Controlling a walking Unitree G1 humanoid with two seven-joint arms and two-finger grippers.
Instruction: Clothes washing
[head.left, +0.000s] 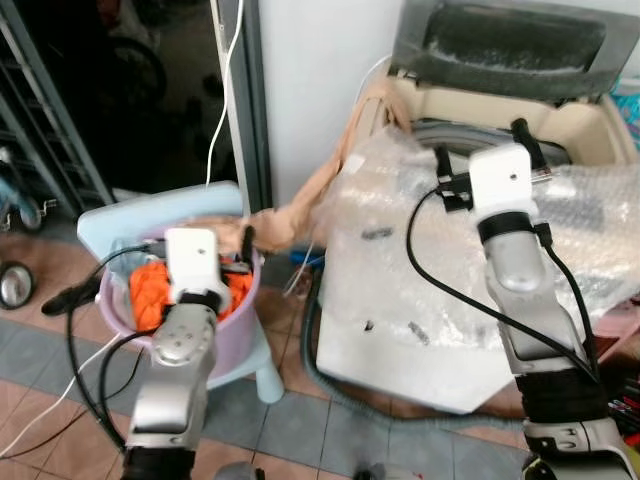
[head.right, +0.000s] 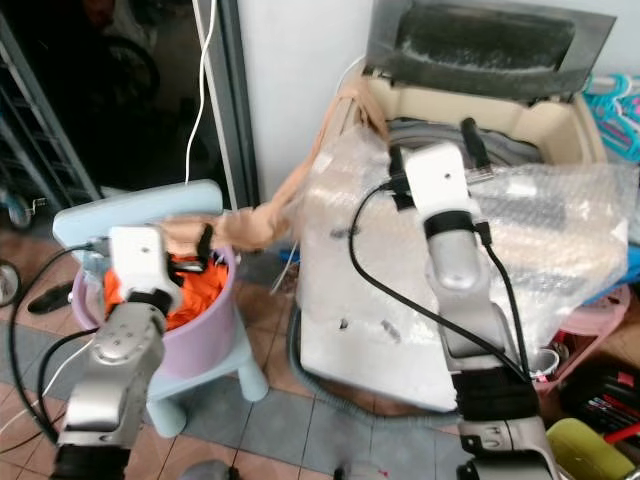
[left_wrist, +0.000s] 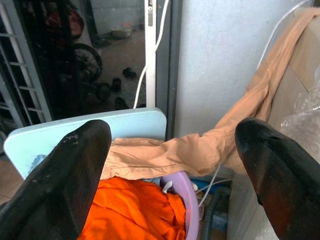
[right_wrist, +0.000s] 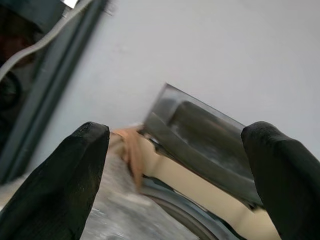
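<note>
A lilac basket (head.left: 240, 320) holding orange clothes (head.left: 148, 290) stands on a light blue stool (head.left: 150, 212). A long beige garment (head.left: 300, 205) stretches from the basket up to the rim of the top-loading washing machine (head.left: 400, 350), whose grey lid (head.left: 510, 40) is raised. Bubble wrap (head.left: 390, 230) covers the machine's top and front. My left gripper (left_wrist: 172, 145) hovers open over the basket, and the beige garment (left_wrist: 200, 150) lies ahead between its fingers, untouched. My right gripper (head.left: 480, 140) is held open above the machine's near rim, pointing toward the lid, with nothing in it.
A grey hose (head.left: 350, 385) curls on the tiled floor beside the machine. A white cable (head.left: 225, 90) hangs down the door frame. A metal rack (head.left: 50, 120), a wheel (head.left: 15, 283) and a black shoe (head.left: 65, 297) are at the left. A pink tub (head.right: 600, 310) sits at the right.
</note>
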